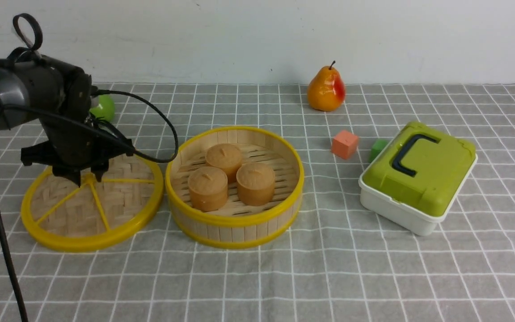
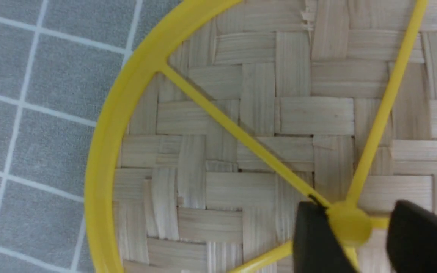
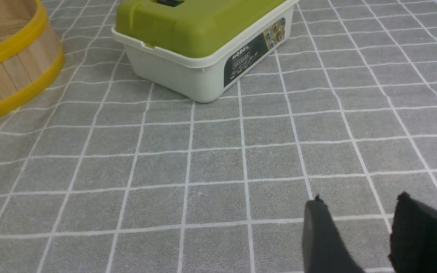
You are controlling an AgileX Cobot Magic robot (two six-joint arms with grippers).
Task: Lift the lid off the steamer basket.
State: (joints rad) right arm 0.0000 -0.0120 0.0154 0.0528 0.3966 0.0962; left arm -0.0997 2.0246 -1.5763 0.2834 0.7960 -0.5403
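Observation:
The lid (image 1: 119, 203) lies flat on the cloth just left of the steamer basket (image 1: 235, 223), woven side with its yellow spokes facing up. The basket is uncovered and holds three brown buns (image 1: 226, 174). My left gripper (image 1: 88, 179) hangs over the lid's centre knob (image 2: 349, 225). Its jaws stand on either side of the knob: one finger touches it, the other is apart from it, so the gripper (image 2: 357, 207) is open. My right gripper (image 3: 359, 199) is open and empty above bare cloth; it does not show in the front view. The basket wall (image 3: 10, 72) shows in the right wrist view.
A white box with a green lid (image 1: 418, 174) stands at the right and also shows in the right wrist view (image 3: 203, 41). A pear (image 1: 327, 89), an orange cube (image 1: 344, 144), a green cube (image 1: 378, 148) and a green ball (image 1: 103, 108) lie farther back.

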